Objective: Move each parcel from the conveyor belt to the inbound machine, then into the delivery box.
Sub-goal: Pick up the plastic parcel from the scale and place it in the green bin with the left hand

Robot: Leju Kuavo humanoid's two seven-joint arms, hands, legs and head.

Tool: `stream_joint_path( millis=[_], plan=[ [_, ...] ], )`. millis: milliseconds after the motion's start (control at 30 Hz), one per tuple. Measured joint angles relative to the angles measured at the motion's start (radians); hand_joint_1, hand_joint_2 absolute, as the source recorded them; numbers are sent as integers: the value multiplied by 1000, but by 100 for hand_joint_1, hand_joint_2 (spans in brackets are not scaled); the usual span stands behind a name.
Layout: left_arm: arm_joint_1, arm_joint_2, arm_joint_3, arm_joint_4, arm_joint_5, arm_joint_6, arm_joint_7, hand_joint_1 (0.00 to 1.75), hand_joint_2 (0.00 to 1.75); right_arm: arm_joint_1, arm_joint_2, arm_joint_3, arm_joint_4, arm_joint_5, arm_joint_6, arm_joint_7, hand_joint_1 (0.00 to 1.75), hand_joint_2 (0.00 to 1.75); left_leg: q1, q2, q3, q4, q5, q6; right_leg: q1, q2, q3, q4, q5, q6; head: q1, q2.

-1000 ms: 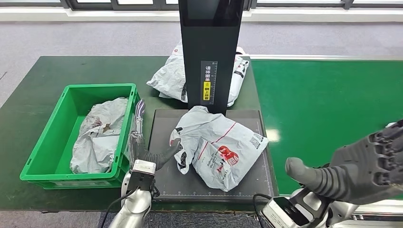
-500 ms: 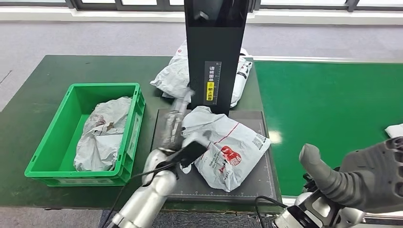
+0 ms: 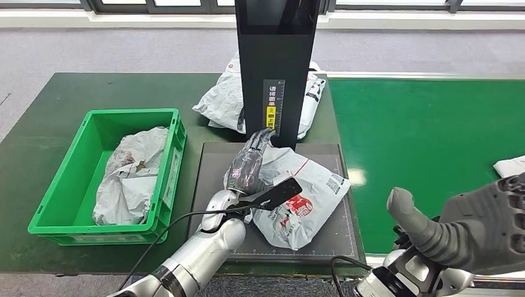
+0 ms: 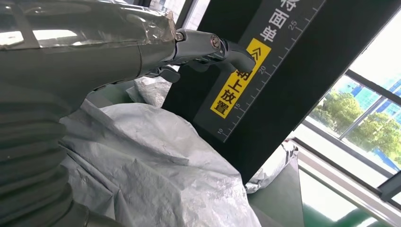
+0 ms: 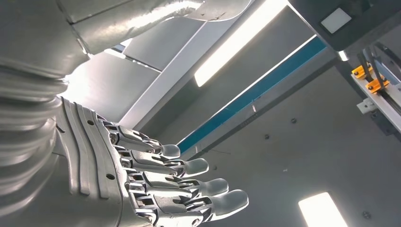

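Note:
A grey parcel [image 3: 306, 201] with a red logo lies crumpled on the black plate [image 3: 210, 167] of the inbound machine, at the foot of its black column [image 3: 275, 62]. My left hand [image 3: 247, 167] is stretched out over the parcel's left part, fingers spread toward the column, thumb out to the right. In the left wrist view the fingers [image 4: 222, 45] hover just above the parcel [image 4: 161, 170] and hold nothing. My right hand [image 3: 477, 229] is raised low at the right, open. Its fingers [image 5: 189, 184] are straight with nothing in them.
A green delivery box [image 3: 93, 116] on the left holds one grey parcel [image 3: 130, 176]. Another parcel [image 3: 223, 102] lies behind the column. The green conveyor belt [image 3: 421, 130] runs on the right, with a white parcel [image 3: 511, 166] at its right edge.
My left hand has moved from beside the green box to over the parcel on the plate. A white parcel has come into view on the belt's right edge.

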Motion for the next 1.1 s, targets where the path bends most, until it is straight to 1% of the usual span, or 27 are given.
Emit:
stream_joint_path(
  millis=[400,1100],
  plan=[
    [-6,-2,-4,35,0,0,0,0,175,0,0,0,0,0,0,0,0,175,0,0,0,0,0,0,0,0,0,0,0,0,0,0],
    [-10,-3,-5,46,0,0,0,0,175,0,0,0,1,0,0,0,0,175,0,0,0,0,0,0,0,0,0,0,0,0,0,0]
  ],
)
